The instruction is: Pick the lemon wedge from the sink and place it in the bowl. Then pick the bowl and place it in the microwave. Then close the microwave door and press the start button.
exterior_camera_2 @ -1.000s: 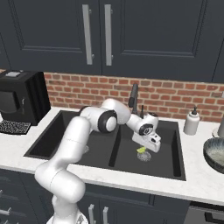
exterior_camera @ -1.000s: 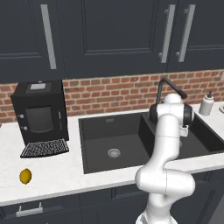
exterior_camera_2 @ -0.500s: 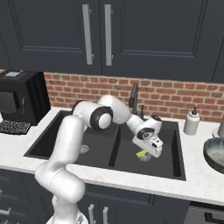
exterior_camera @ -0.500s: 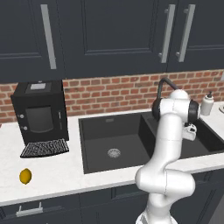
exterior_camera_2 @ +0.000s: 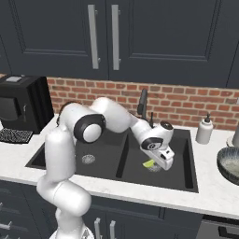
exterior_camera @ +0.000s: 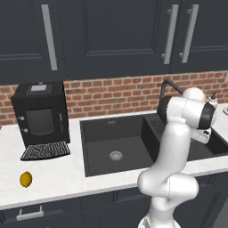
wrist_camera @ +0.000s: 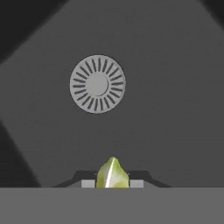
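The tool (wrist_camera: 112,183) holds the lemon wedge (wrist_camera: 112,174) tight and has lifted it off the bottom of the sink (exterior_camera_2: 186,158). Now it can go to the bowl (exterior_camera_2: 229,163) on the surface (exterior_camera_2: 212,191).

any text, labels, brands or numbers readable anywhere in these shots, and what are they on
None can be read.
Coffee machine: small pale marks on its front panel, too small to read.
Soap bottle: plain, no label visible.
Cabinet doors, brick wall, sink and bowl: no writing.
Lemon wedge between the tips of the hand: no marking.
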Robot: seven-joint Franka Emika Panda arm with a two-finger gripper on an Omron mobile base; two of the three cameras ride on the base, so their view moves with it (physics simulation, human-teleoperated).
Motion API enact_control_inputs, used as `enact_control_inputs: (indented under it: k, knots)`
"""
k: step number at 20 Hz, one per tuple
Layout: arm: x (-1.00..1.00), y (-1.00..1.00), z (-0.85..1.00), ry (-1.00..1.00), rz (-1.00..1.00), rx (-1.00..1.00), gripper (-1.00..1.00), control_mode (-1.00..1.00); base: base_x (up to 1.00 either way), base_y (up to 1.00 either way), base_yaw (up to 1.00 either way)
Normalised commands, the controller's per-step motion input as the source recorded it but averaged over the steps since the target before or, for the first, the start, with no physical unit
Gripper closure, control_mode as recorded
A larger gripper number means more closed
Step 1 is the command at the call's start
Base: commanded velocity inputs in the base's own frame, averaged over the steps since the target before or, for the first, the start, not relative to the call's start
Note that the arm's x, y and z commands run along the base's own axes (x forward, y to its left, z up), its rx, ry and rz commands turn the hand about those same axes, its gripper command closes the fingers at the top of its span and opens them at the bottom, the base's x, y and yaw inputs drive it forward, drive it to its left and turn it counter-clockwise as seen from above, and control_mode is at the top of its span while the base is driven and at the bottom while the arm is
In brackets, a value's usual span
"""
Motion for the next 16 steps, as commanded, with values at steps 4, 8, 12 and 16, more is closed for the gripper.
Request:
enact_control_inputs:
  k: [4, 8, 12, 16]
  knots:
    - [-0.35, 0.00, 1.00, -0.03, -0.08, 0.01, 1.00, -1.00, 0.00, 0.00, 0.00]
    - [-0.23, 0.00, 1.00, 0.00, -0.08, 0.00, 1.00, -1.00, 0.00, 0.00, 0.00]
    - [-0.42, 0.01, 0.99, -0.01, -0.01, 0.01, 1.00, -1.00, 0.00, 0.00, 0.00]
    - [-0.44, 0.15, 0.99, -0.02, 0.00, 0.00, 1.00, -1.00, 0.00, 0.00, 0.00]
